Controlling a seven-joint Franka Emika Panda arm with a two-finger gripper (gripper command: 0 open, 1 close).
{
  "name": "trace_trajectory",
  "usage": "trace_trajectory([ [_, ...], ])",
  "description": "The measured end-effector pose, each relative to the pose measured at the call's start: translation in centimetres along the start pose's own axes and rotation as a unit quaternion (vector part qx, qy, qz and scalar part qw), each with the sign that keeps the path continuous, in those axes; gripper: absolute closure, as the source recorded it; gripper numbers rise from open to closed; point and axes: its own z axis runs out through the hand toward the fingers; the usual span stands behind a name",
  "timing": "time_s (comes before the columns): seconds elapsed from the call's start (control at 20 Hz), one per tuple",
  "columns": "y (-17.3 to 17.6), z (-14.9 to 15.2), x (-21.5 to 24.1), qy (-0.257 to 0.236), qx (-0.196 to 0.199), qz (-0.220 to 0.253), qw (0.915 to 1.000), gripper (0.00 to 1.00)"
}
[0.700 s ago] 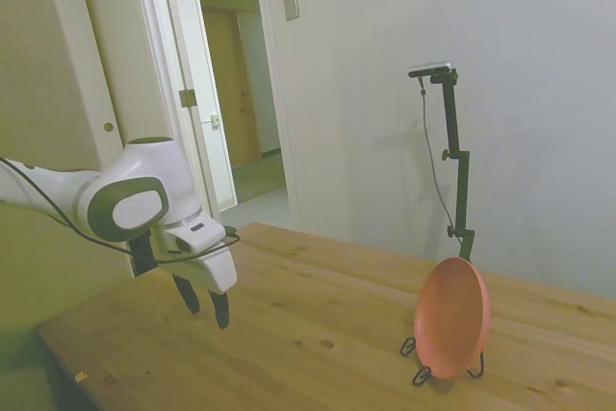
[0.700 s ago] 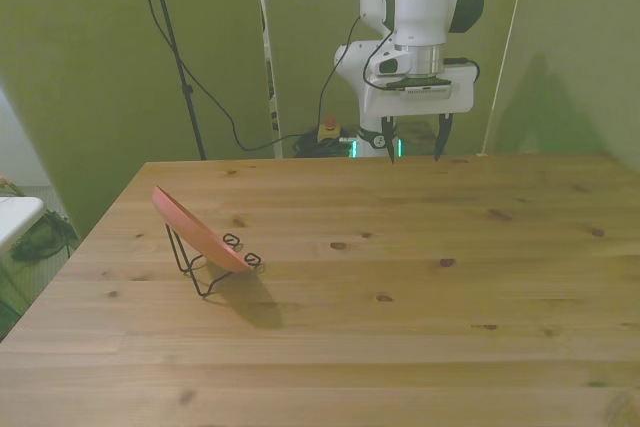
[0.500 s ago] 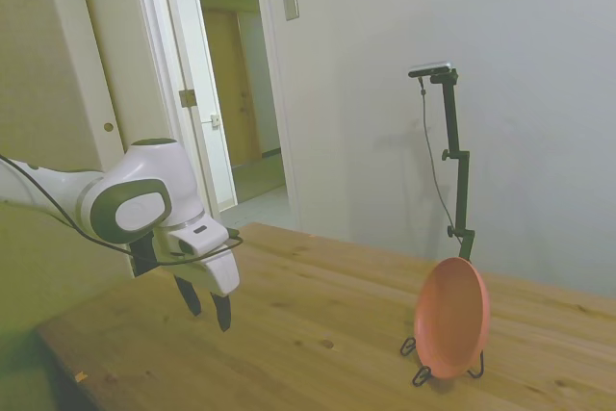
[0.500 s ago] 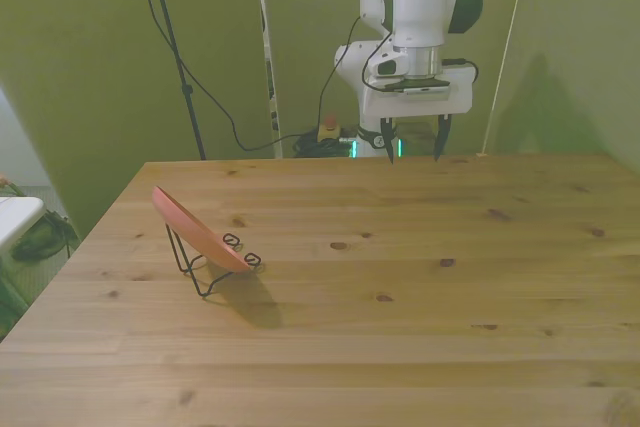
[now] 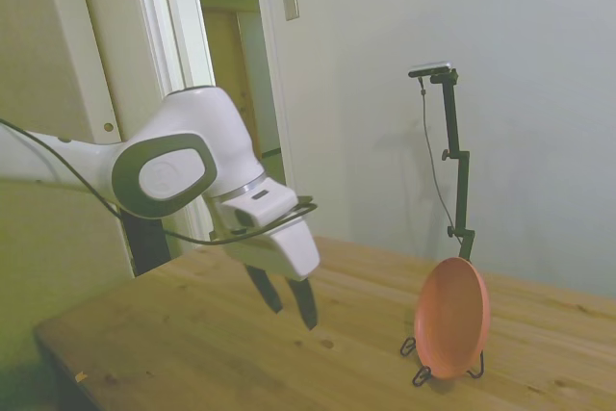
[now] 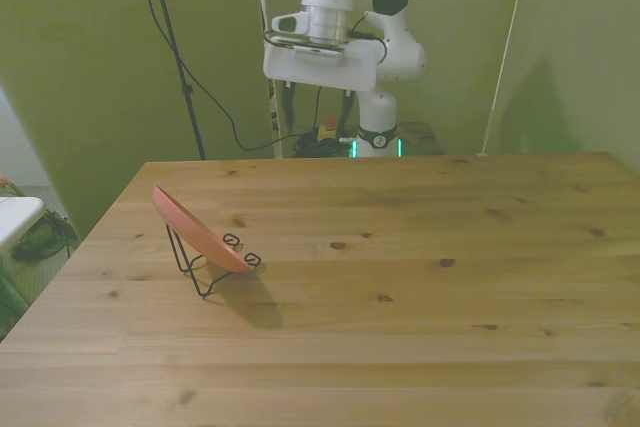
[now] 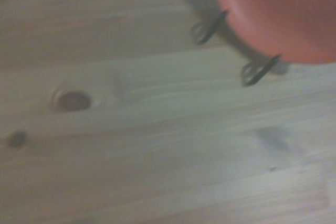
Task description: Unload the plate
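Observation:
The salmon-pink plate (image 5: 452, 317) leans nearly upright in a thin black wire stand (image 5: 420, 373) on the wooden table (image 5: 192, 334). From the front, the plate (image 6: 198, 230) tilts back on the stand (image 6: 205, 272) at the front view's left. My gripper (image 5: 292, 312) hangs above the table, well apart from the plate, fingers spread and nothing between them. In the front view the gripper (image 6: 318, 132) is high over the table's far edge. The wrist view catches the plate's lower rim (image 7: 283, 14) and the stand's two looped feet (image 7: 257, 70).
Bare wooden table (image 6: 420, 277) stretches across the front view's middle and right. An open doorway (image 5: 236, 93) lies behind the arm in the side view. Cables and a thin pole (image 6: 175, 47) hang behind the table's far edge.
The arm has swung toward the front view's left and risen. In the side view the gripper has moved toward the plate. Its fingers stay open; the plate has not moved.

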Motion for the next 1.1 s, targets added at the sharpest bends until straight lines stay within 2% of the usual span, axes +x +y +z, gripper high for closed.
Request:
trace_trajectory([
  [0.2,-0.6,0.2,7.2,0.018,-0.004,0.033,0.9993,0.0],
  [0.35,-1.9,0.9,11.0,0.026,-0.01,0.041,0.9988,0.0],
  [0.4,-3.2,0.6,11.5,0.025,-0.011,0.032,0.9991,0.0],
  [0.55,-3.5,0.5,11.1,0.028,-0.023,0.01,0.9993,0.0],
  [0.75,-2.6,-0.4,12.4,0.066,-0.052,-0.033,0.9959,0.0],
  [0.95,-0.8,0.5,15.9,0.114,-0.045,-0.054,0.9911,0.0],
  [1.1,-0.6,2.3,18.4,0.129,-0.027,-0.046,0.9902,0.0],
])
